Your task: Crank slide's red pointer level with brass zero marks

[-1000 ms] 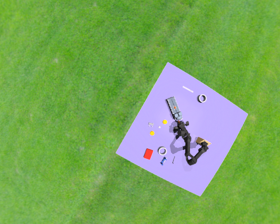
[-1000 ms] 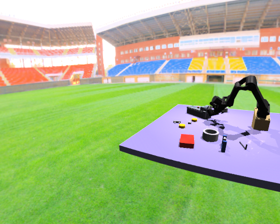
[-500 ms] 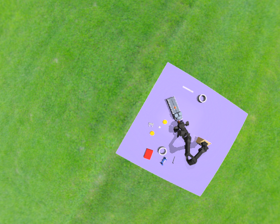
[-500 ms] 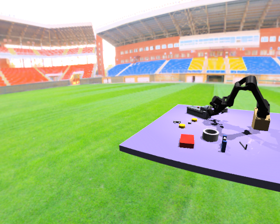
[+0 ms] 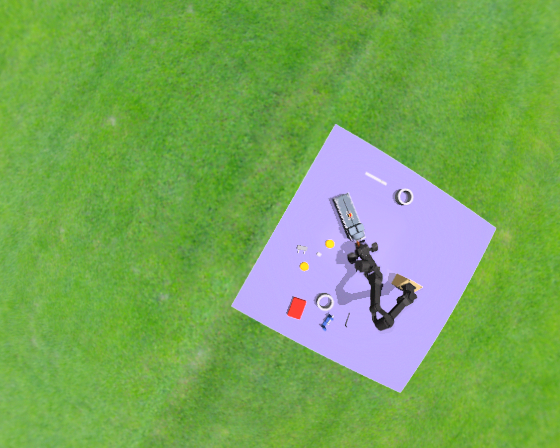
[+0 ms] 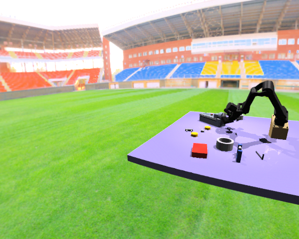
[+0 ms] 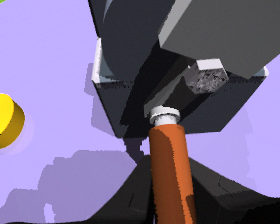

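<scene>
The grey machine (image 5: 345, 203) (image 6: 207, 119) (image 7: 226, 100) stands on the purple table, its dark end face toward the arm. Its red pointer (image 5: 349, 215) (image 6: 211, 114) shows small on the slide, about midway along the top; the brass zero marks cannot be made out, so its level against them cannot be told. A crank arm (image 7: 173, 93) runs from the end face to the orange handle (image 7: 170, 145). My gripper (image 5: 359, 245) (image 6: 225, 120) (image 7: 161, 160) is shut on the handle, with black fingers on both sides of it.
Yellow discs (image 5: 330, 244) (image 5: 304, 266) (image 7: 6, 120) lie left of the gripper. A grey ring (image 5: 404, 189) lies right of the machine, near a white strip (image 5: 376, 178). A red block (image 5: 297, 307) (image 6: 199, 150), another ring (image 6: 225, 148) and a blue part (image 5: 327, 322) (image 6: 239, 154) lie toward the near edge.
</scene>
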